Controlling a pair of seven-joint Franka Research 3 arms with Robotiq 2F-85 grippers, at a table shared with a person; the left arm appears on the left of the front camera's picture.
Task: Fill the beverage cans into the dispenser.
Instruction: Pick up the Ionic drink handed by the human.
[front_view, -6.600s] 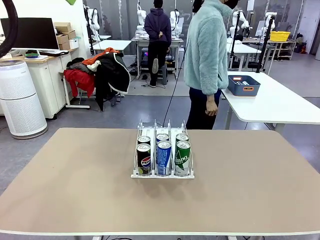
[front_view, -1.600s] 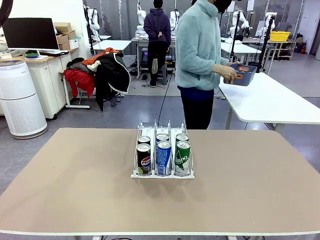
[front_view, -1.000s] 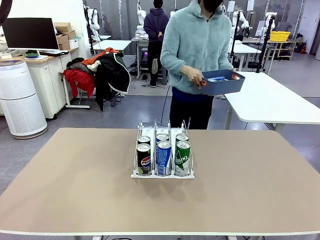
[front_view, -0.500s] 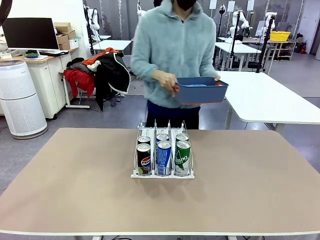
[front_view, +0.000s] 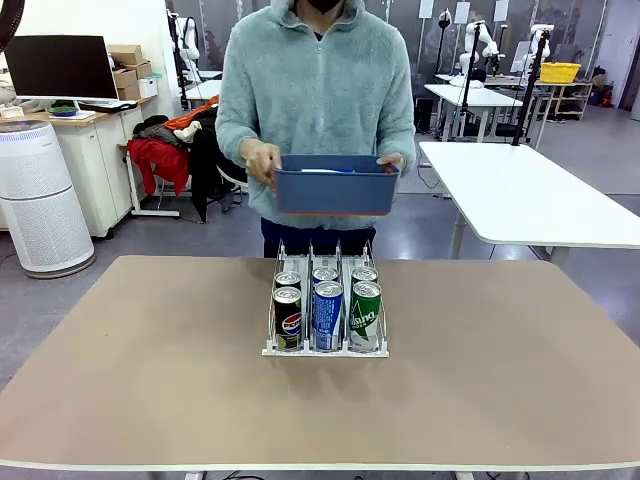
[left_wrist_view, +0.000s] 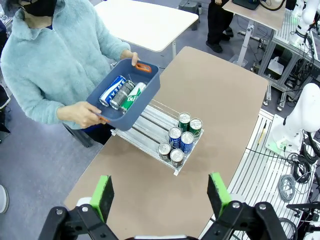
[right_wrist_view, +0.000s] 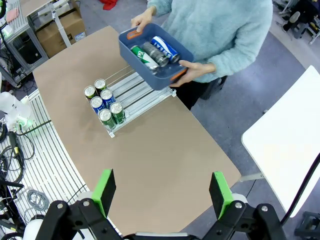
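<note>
Left pincer (left_wrist_view: 160, 188) agape well away from Pepsi can (front_view: 288, 322)

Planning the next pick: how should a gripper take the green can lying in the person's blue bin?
Probably from above, jaws across its round body mid-length: the green can lies on its side, outermost of three in the bin, bare floor beside it.

Hangs high with left gripper (left_wrist_view: 160, 196) spread wide, nothing between green pads (left_wrist_view: 102, 197). Same at right gripper (right_wrist_view: 162, 193): spread wide, empty. Seemingly angled steeply downward at both wrists.
</note>
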